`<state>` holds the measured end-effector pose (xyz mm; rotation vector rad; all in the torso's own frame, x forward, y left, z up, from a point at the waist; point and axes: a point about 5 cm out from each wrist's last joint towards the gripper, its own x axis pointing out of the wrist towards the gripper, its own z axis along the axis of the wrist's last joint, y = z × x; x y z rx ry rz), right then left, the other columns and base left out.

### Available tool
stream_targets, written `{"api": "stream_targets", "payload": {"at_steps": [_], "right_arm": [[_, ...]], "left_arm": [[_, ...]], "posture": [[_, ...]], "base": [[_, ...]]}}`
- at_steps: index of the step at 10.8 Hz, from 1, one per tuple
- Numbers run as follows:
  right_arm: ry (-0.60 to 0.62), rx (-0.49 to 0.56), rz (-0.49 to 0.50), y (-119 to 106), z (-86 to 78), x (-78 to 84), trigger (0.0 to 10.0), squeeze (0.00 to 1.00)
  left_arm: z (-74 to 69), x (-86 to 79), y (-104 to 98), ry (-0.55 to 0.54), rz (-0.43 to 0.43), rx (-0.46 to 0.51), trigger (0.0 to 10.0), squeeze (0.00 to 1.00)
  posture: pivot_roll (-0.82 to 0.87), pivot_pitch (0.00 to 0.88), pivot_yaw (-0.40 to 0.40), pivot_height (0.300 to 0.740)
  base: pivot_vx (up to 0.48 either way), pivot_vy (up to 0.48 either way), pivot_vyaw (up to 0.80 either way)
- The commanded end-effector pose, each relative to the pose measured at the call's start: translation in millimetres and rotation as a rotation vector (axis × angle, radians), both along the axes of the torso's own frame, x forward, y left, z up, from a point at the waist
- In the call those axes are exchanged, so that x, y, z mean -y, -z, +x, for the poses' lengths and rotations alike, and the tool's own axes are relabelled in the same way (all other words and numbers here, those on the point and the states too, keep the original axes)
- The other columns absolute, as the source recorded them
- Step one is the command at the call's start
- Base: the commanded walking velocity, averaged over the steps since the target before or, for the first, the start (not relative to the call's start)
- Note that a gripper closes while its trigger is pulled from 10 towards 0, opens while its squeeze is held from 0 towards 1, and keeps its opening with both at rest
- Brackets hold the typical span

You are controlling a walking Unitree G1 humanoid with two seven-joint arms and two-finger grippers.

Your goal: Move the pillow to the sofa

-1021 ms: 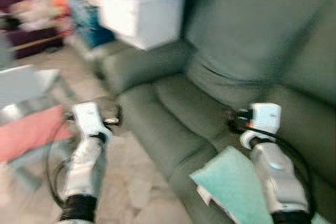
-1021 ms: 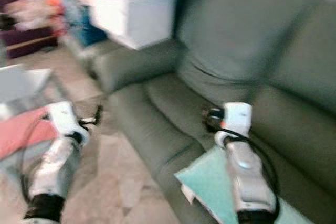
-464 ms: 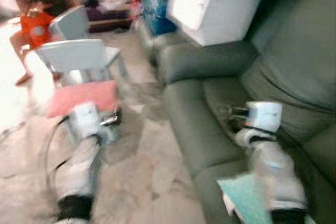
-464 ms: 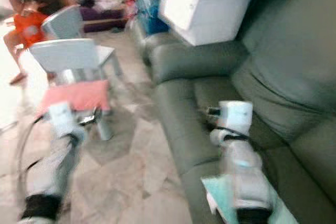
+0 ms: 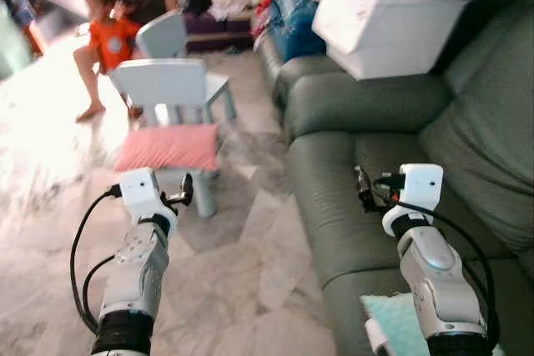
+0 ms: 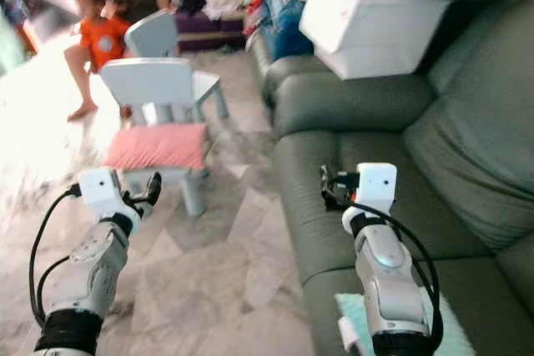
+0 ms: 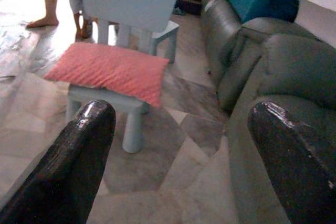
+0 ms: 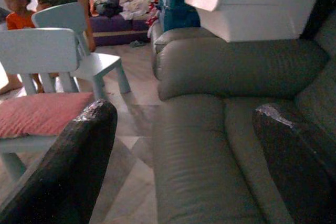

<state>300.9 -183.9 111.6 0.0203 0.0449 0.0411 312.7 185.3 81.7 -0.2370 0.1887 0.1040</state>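
A pink pillow [image 5: 167,147] lies on the seat of a small light blue chair [image 5: 171,85] standing on the tiled floor. To its right stretches the grey-green sofa [image 5: 350,206]. My left gripper [image 5: 183,192] is held out low, short of the chair and just below the pillow in the head view; in the left wrist view its fingers [image 7: 79,156] stand wide apart with the pillow [image 7: 110,69] ahead between them. My right gripper [image 5: 364,189] hovers over the sofa seat cushion, open and empty, with the pillow [image 8: 42,114] off to one side.
A white box [image 5: 388,27] rests on the sofa's armrest under a dark cushion. A teal cloth [image 5: 392,323] lies on the near sofa seat. Two people [image 5: 113,35] are at the back left beside a second light blue chair [image 5: 163,35]. Bags and clothes [image 5: 288,6] pile up behind.
The camera has swung left and the blur has cleared, so the chair with the pillow and the people now show. Both arms keep their pose.
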Motion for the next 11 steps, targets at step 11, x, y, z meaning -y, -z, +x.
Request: {"api": "stream_targets", "payload": {"at_steps": [11], "right_arm": [[-0.026, 0.016, 0.014, -4.3, 3.3, -6.5, 10.0, 0.0]], "left_arm": [[-0.2, -4.7, -0.8, -0.015, 0.006, -0.014, 10.0, 0.0]], "posture": [[-0.15, 0.0, 0.018, 0.74]], "base": [[0.0, 0.477, 0.0]]}}
